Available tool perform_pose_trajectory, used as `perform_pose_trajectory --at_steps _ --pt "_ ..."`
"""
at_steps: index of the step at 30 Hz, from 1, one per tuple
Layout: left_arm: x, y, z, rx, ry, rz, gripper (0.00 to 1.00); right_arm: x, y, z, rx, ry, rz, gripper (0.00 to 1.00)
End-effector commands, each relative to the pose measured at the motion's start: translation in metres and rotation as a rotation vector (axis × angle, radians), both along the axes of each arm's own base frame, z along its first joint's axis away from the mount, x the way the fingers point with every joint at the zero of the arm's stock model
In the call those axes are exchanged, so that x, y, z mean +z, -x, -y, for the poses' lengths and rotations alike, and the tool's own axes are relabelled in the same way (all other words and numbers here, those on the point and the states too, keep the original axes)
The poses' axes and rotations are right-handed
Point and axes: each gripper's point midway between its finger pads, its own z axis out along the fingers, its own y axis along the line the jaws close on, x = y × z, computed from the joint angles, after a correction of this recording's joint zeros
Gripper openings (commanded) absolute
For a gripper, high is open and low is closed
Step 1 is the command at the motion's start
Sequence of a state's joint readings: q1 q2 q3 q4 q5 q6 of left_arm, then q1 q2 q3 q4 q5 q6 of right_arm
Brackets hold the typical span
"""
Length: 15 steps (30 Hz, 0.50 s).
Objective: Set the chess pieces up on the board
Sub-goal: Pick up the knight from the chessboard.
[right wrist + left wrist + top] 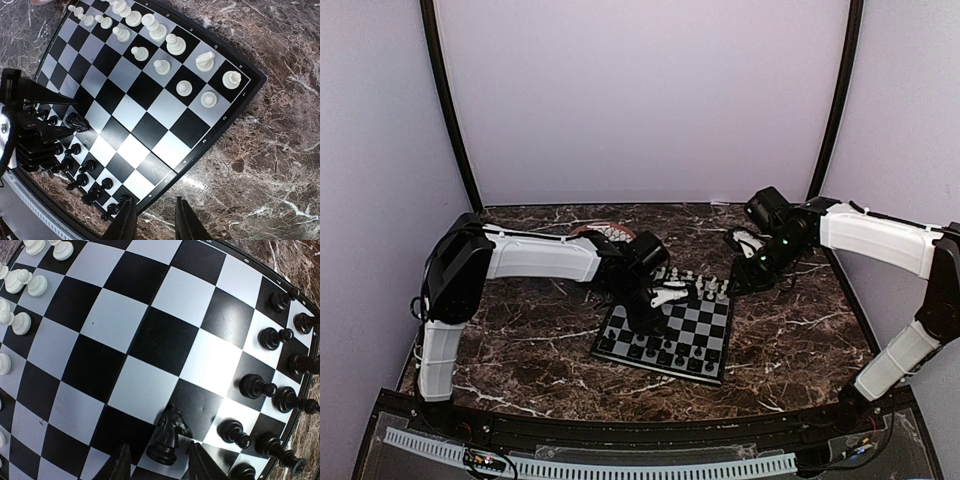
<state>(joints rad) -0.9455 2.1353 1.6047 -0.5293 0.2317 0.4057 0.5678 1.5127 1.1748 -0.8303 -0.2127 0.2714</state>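
The board [705, 335] lies mid-table with white chess pieces [705, 290] along its far side and black chess pieces [660, 352] along its near side. In the left wrist view a black knight [169, 436] lies on its side on the board [120, 325], just inside the black pawns [272, 390]. My left gripper [157, 452] is open and straddles the knight, with a gap on each side. The right wrist view shows the knight [76, 121], the white rows [150, 30] and my right gripper [153, 202], open and empty above the marble just off the board's [150, 107] side edge.
A round patterned plate [605, 232] sits at the back, partly hidden behind my left arm. Dark marble tabletop [800, 340] surrounds the board. My right arm reaches in from the right, near the board's far right corner.
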Motion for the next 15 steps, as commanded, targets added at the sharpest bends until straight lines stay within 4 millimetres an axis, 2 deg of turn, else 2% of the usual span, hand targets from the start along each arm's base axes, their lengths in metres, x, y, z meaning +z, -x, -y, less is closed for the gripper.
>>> perform_pose_trajectory --at_steps 1,6,10,14,15 --pt "0.0 0.006 0.012 -0.036 0.032 -0.034 0.37 -0.002 0.001 0.001 -0.007 -0.009 -0.015 0.28" --pt "-0.002 0.009 0.013 -0.042 0.036 -0.061 0.24 0.0 -0.002 -0.002 -0.004 -0.01 -0.013 0.28" --pt "0.006 0.011 0.012 -0.037 0.047 -0.07 0.16 0.002 -0.006 -0.005 -0.004 -0.016 -0.011 0.27" --pt "0.033 0.002 0.008 0.024 0.097 -0.074 0.12 0.011 -0.014 -0.013 -0.011 -0.052 -0.009 0.27" --pt "0.047 -0.001 0.009 0.033 0.131 -0.068 0.12 0.013 -0.016 -0.017 -0.014 -0.072 -0.017 0.28"
